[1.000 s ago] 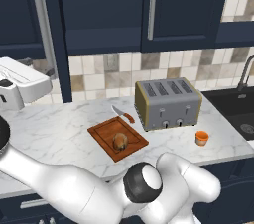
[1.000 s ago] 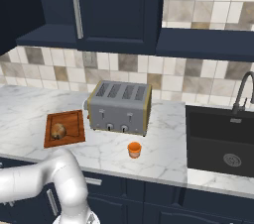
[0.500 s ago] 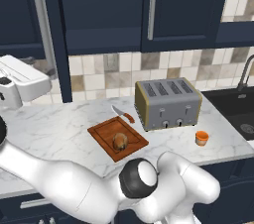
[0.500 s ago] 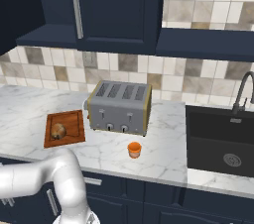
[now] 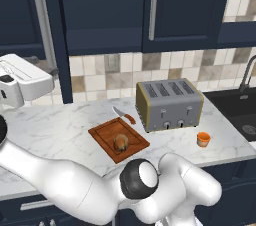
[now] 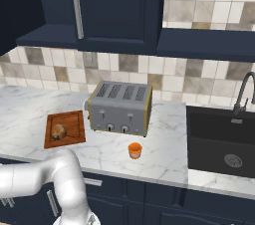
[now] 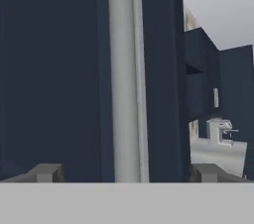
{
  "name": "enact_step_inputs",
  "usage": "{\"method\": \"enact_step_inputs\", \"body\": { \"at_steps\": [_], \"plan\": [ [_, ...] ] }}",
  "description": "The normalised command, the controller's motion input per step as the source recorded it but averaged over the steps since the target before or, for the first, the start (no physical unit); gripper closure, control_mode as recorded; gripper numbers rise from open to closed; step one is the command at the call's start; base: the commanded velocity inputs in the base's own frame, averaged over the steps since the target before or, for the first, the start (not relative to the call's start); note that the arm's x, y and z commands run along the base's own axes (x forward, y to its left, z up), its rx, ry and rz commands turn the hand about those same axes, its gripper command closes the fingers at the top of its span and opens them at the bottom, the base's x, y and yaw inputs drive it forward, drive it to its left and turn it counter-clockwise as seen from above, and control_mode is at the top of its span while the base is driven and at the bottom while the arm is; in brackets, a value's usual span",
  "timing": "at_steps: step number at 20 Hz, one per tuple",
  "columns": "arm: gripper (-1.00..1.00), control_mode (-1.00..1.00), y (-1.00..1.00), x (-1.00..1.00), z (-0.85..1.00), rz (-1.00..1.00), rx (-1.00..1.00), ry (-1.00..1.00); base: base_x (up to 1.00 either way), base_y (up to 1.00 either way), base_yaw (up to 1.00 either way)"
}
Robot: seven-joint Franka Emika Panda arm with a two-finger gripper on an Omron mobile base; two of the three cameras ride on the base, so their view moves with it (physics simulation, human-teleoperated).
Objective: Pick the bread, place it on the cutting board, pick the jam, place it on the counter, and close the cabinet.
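Note:
The bread [image 5: 120, 142] lies on the reddish cutting board [image 5: 105, 134], also seen as bread [image 6: 59, 131] on the cutting board [image 6: 72, 122]. The orange jam [image 5: 203, 139] stands on the marble counter [image 5: 65, 130] in front of the toaster; the right base view has the jam [image 6: 134, 150] too. My gripper [image 7: 128, 173] is open, its finger tips [image 7: 47, 172] either side of the silver handle [image 7: 124, 74] of a navy cabinet door. My white hand [image 5: 25, 77] hangs at the left, just below that door's handle [image 5: 44, 30], and holds nothing.
A silver toaster [image 5: 169, 104] stands behind the jam, and a knife [image 5: 125, 115] lies between it and the board. A black sink [image 6: 224, 142] with a faucet [image 6: 244, 94] is at the right. My arm's elbow [image 5: 145, 185] fills the foreground.

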Motion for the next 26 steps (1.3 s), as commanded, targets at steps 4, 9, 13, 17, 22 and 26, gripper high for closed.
{"method": "enact_step_inputs", "body": {
  "at_steps": [4,9,13,17,22,26],
  "plan": [
    [-1.00,-1.00,-0.22,0.00,0.00,0.00,0.00,0.01,0.00,0.00,0.00],
    [-1.00,-1.00,-0.29,0.00,0.00,0.00,0.00,0.00,0.00,0.00,0.00],
    [-1.00,-1.00,-0.25,0.00,0.00,0.00,0.00,0.00,0.00,0.00,0.00],
    [-1.00,-1.00,-0.23,0.00,0.00,0.00,0.00,0.00,0.00,0.00,0.00],
    [-1.00,-1.00,-0.28,0.00,0.00,0.00,0.00,0.00,0.00,0.00,0.00],
    [-1.00,-1.00,-0.31,-0.01,0.00,0.01,0.00,0.00,0.00,0.00,0.00]
  ]
}}
